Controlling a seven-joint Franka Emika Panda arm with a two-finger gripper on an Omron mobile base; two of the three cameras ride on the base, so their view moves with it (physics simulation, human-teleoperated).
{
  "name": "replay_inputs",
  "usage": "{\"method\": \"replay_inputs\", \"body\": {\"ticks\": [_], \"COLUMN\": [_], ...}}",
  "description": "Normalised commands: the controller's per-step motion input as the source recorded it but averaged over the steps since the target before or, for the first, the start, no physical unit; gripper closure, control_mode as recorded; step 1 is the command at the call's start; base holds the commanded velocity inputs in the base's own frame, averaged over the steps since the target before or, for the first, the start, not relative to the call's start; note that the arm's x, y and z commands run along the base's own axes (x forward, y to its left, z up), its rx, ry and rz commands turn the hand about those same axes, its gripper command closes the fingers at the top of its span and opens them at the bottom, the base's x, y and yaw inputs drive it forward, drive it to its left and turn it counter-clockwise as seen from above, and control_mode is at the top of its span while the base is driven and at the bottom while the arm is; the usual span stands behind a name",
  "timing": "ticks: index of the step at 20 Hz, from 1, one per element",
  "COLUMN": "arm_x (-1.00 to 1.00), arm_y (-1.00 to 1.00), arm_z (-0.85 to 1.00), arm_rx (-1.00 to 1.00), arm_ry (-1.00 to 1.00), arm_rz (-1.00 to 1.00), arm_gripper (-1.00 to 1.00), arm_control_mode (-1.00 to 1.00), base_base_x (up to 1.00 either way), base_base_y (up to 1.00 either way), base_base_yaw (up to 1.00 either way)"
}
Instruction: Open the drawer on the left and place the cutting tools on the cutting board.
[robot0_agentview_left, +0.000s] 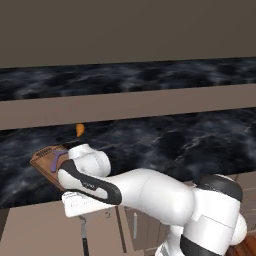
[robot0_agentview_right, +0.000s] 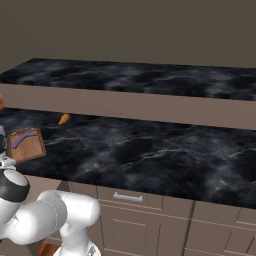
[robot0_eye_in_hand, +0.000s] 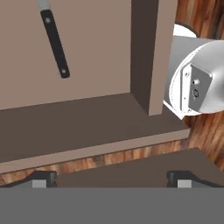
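The drawer (robot0_eye_in_hand: 87, 127) stands open below the counter, seen from above in the hand view. The small knife (robot0_eye_in_hand: 56, 43) lies on its floor, black handle toward me and silver blade at the view's top edge. My gripper (robot0_eye_in_hand: 112, 179) hovers above the drawer's near wall, open, nothing between its fingertips (robot0_eye_in_hand: 43, 178). In the left base view the knife (robot0_agentview_left: 84, 235) lies in the open drawer (robot0_agentview_left: 35, 230) under my hand. The purple peeler (robot0_agentview_left: 57, 157) rests on the reddish-brown cutting board (robot0_agentview_left: 45, 161) on the counter's left; the right base view shows the peeler (robot0_agentview_right: 25, 139) and board (robot0_agentview_right: 27, 147) too.
A small orange object (robot0_agentview_left: 79, 129) lies on the black marble counter (robot0_agentview_left: 175, 145) behind the board. A narrower shut drawer with a silver handle (robot0_agentview_right: 127, 197) sits to the right. The drawer's side wall (robot0_eye_in_hand: 148, 52) rises right of the knife. Wooden floor lies below.
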Motion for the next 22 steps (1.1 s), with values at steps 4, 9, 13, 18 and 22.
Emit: {"method": "replay_inputs", "body": {"ticks": [4, 9, 13, 18, 22], "arm_x": [0.00, 0.04, 0.02, -0.06, -0.05], "arm_y": [0.00, 0.00, 0.00, 0.00, 0.00], "arm_z": [-0.02, -0.01, -0.11, -0.18, -0.17], "arm_rx": [0.00, -0.02, -0.13, -0.24, -0.22], "arm_ry": [0.14, 0.09, -0.05, -0.35, -0.40], "arm_rz": [0.00, 0.00, 0.00, 0.00, 0.00], "arm_gripper": [-1.00, -1.00, -1.00, -1.00, -1.00], "arm_control_mode": [-1.00, -1.00, -1.00, -1.00, -1.00], "base_base_x": [0.00, 0.00, 0.00, 0.00, 0.00], "base_base_y": [0.00, 0.00, 0.00, 0.00, 0.00], "base_base_yaw": [0.00, 0.00, 0.00, 0.00, 0.00]}}
